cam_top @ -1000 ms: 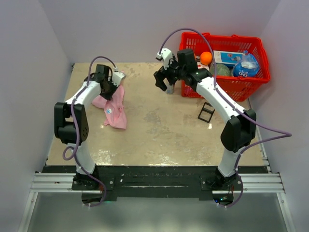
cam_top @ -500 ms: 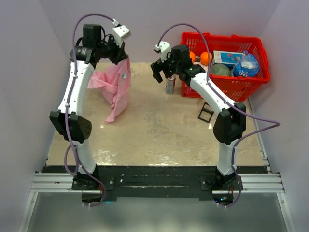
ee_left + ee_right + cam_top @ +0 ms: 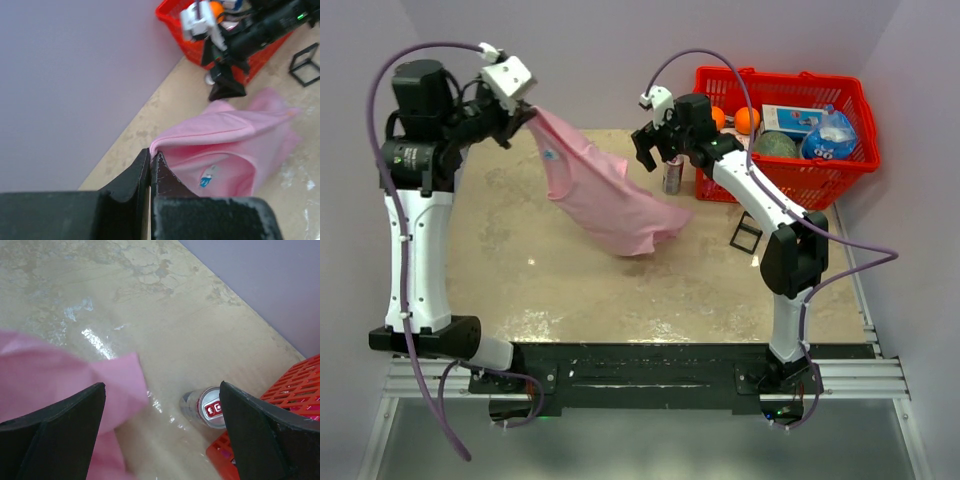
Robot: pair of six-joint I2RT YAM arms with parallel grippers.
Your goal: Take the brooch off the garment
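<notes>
Left gripper (image 3: pixel 151 157) is pinched tight on an edge of the pink garment (image 3: pixel 610 200), holding it up over the worktop (image 3: pixel 570 290). Right gripper (image 3: pixel 655 158) hangs wide apart by the soda can (image 3: pixel 210 407), gripping nothing. Can spot the brooch still on the garment, so I'd say the actual removal hasn't started.

Pink garment (image 3: pixel 610 200) hangs lifted by one edge.

The worktop (image 3: pixel 620 290) is a beige, mottled surface with pale worn patches and glossy reflections toward the near edge. Plain lavender walls (image 3: pixel 610 50) enclose its back, left and right sides. A black base plate (image 3: pixel 640 375) on aluminium rails (image 3: pixel 420 385) borders the near edge.
</notes>
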